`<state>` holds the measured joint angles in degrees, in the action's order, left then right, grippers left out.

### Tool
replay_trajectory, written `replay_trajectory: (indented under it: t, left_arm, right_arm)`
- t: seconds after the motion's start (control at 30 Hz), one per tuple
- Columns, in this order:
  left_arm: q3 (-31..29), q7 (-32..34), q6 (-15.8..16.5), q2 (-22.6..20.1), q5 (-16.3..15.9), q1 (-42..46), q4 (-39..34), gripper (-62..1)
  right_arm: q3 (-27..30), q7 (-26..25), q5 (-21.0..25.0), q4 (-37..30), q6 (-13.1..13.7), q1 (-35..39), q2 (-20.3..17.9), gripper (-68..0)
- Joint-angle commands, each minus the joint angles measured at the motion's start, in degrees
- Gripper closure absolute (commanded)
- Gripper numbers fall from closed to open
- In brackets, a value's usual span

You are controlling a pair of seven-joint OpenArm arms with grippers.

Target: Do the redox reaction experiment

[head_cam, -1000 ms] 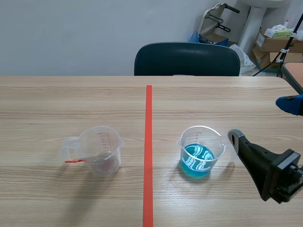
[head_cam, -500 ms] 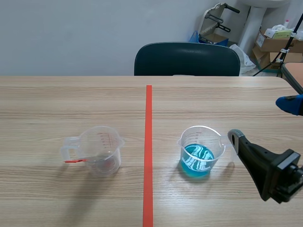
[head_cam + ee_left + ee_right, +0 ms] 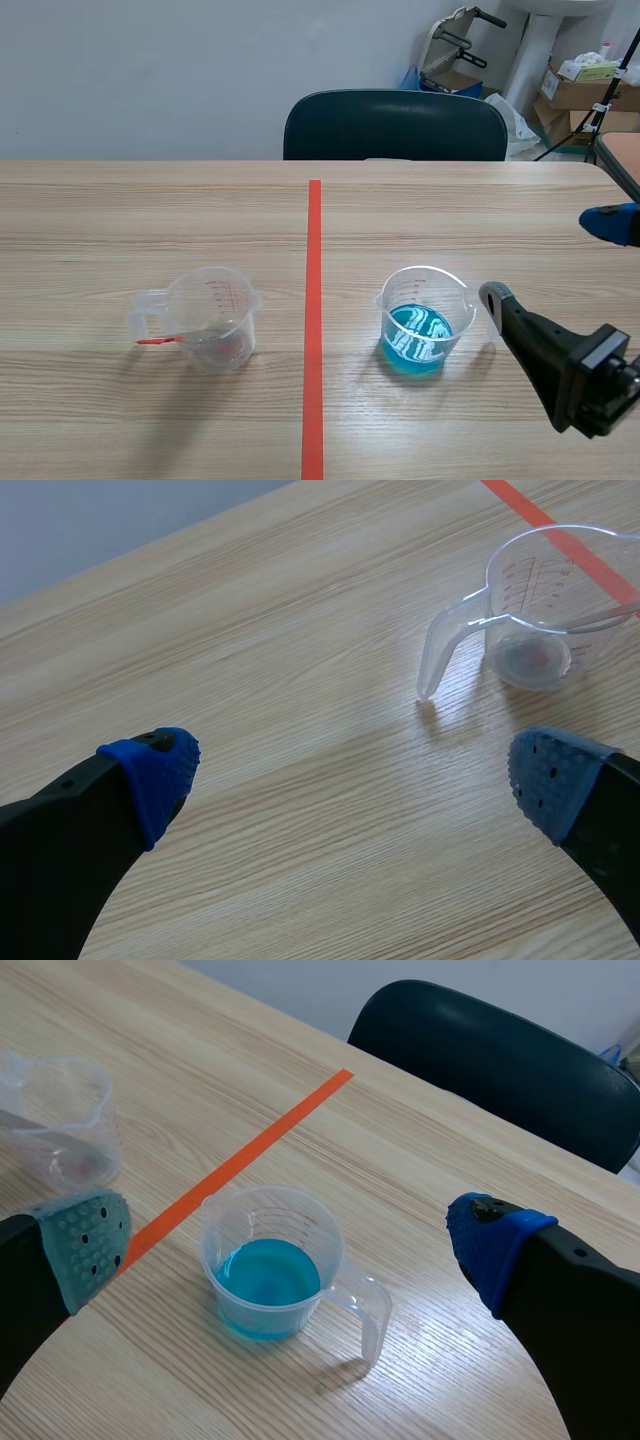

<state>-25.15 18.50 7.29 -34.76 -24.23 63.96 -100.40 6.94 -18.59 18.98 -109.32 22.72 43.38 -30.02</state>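
On the tabletop (image 3: 120, 220), a clear measuring cup (image 3: 420, 318) of blue liquid sits right of the orange tape line (image 3: 313, 330). The right jaws stand wide open, gripping nothing, with that cup just ahead of them. Left of the line sits a second clear cup (image 3: 208, 318) with a reddish trace at its bottom and what may be a red stirrer (image 3: 157, 341) by its handle. The left jaws gape wide and empty, that cup ahead

Black left claw (image 3: 350, 775) and right claw (image 3: 290, 1245) bear dotted pads (image 3: 88, 1245), blue and grey-green.
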Motion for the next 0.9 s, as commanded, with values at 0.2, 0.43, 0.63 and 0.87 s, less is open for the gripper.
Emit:
replay_trajectory:
  t: [0.2,0.43,0.63,0.87]
  left_arm:
    - [-0.35,1.01,-0.07,-1.66,-0.15,0.92,-0.92,-62.3]
    - [-0.37,1.07,-0.33,-9.25,-0.17,4.52,-0.92,-62.3]
    - [-0.37,1.05,-0.37,-14.10,-0.20,4.94,-0.33,-62.3]
    - [-0.37,3.23,-0.37,-18.49,-0.22,4.94,2.47,-62.3]
  right_arm:
    - [-1.14,-3.48,-3.21,-0.87,3.06,-0.98,-1.60,-67.9]
    - [-8.02,-3.82,-7.91,-0.87,3.10,-6.58,-4.22,-67.9]
    - [-16.04,-3.69,-11.76,-0.85,4.35,-13.38,-5.90,-67.9]
    - [-26.34,-1.84,-12.85,1.09,4.35,-21.55,-5.99,-67.9]
